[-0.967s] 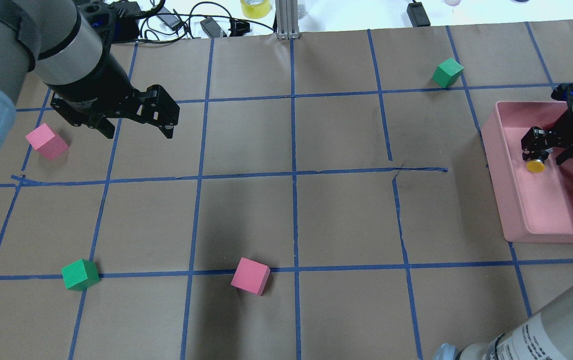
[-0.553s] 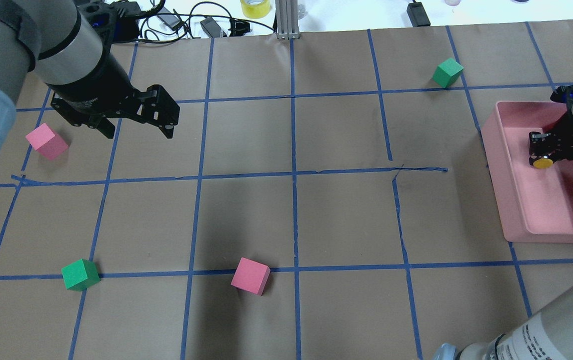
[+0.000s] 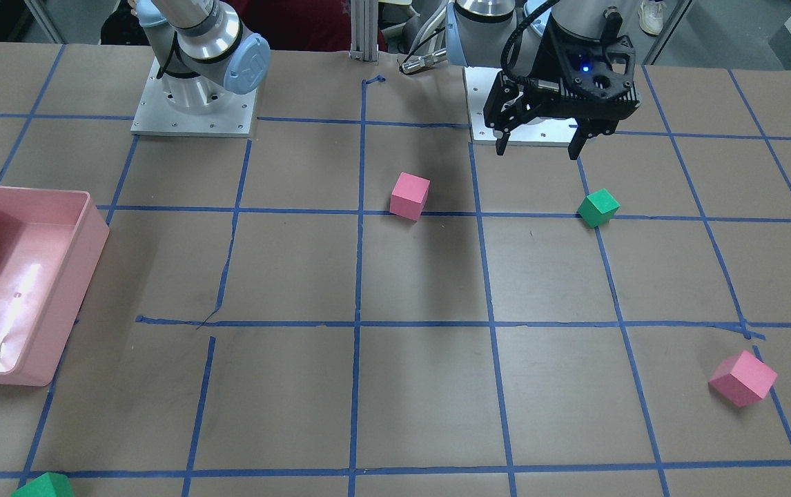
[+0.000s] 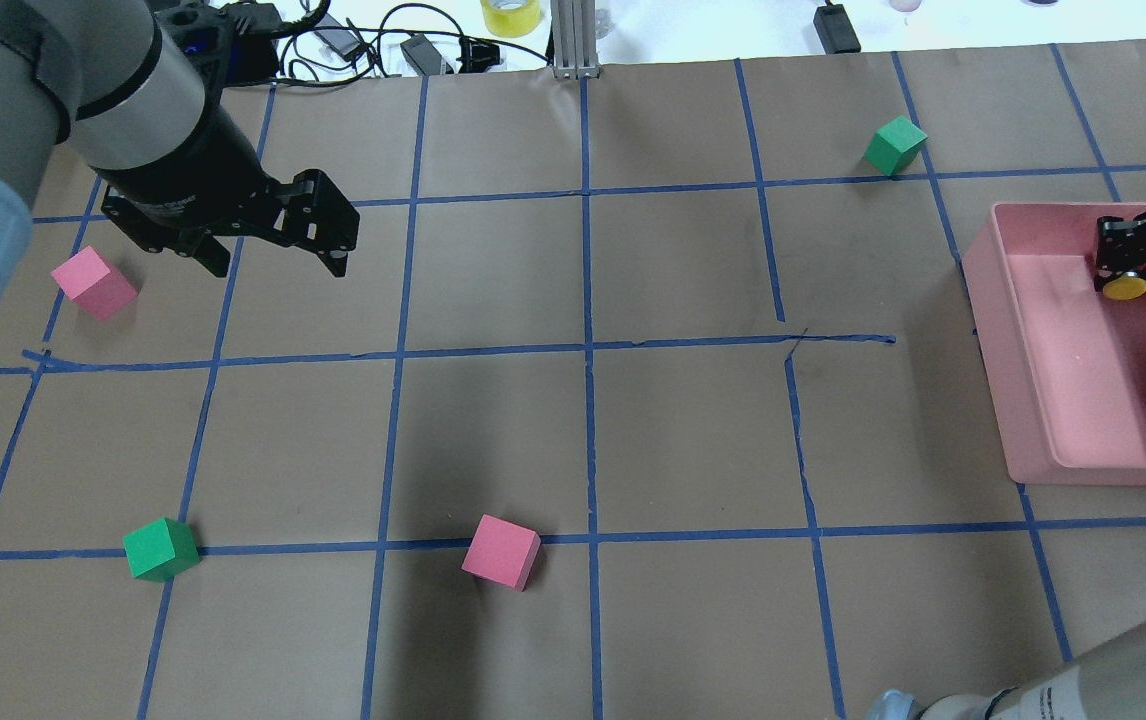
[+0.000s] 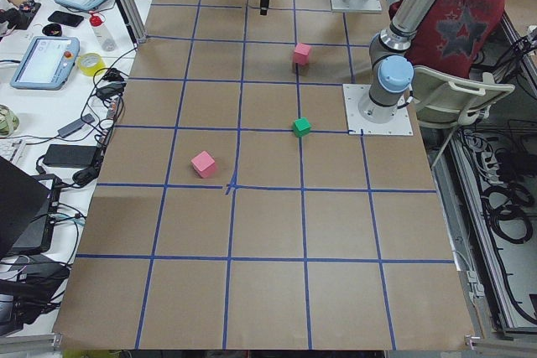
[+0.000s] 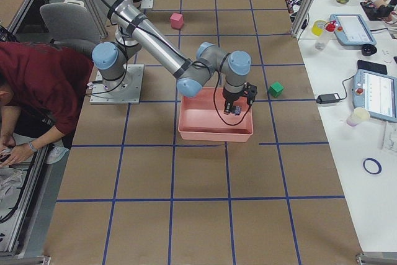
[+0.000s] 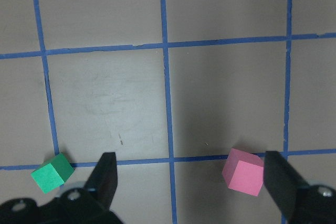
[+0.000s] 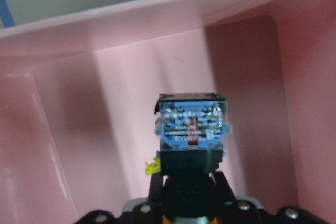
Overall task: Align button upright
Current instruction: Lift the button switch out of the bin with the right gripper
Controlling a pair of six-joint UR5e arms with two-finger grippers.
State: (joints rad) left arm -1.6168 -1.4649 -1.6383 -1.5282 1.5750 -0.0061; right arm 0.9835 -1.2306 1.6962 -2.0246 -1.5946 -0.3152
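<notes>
The button point(image 4: 1125, 288) has a yellow cap and a black body. It is held over the far part of the pink bin point(image 4: 1025, 400). My right gripper point(image 4: 1131, 270) is shut on it. In the right wrist view the button point(image 8: 191, 135) sticks out from the gripper point(image 8: 189, 195), showing its blue and black terminal end, with the bin's inner walls behind it. My left gripper point(image 4: 278, 265) is open and empty above the table's left side. It also shows in the front-facing view point(image 3: 535, 150) and the left wrist view point(image 7: 191, 182).
Two pink cubes point(image 4: 93, 283) point(image 4: 501, 552) and two green cubes point(image 4: 161, 549) point(image 4: 895, 145) lie on the brown gridded table. The pink bin point(image 3: 81, 276) stands at the table's right end. Cables and a metal post point(image 4: 573, 40) line the far edge.
My right gripper closed on the button, then carried it toward the bin's far right corner. The left arm has not moved.
</notes>
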